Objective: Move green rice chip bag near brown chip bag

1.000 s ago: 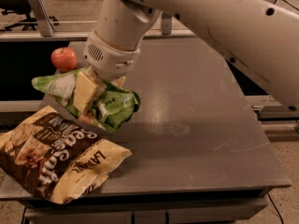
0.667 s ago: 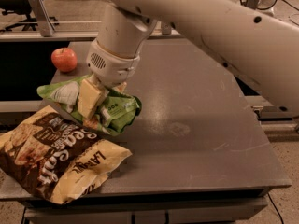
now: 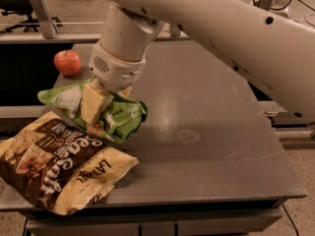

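Note:
The green rice chip bag is a crumpled bright green foil bag with white patches, at the left of the grey table. My gripper comes down from the white arm and is opening on the green bag; one cream finger lies across its middle. The bag's lower edge is just above and touching the top of the brown chip bag, a big brown and cream-yellow bag lying flat at the table's front left corner, partly over the edge.
A red apple sits at the table's back left corner. The grey table stretches to the right. My white arm crosses the upper right. A dark gap and a rail lie left of the table.
My gripper with the green bag has stayed about in place. The brown bag and apple have not moved.

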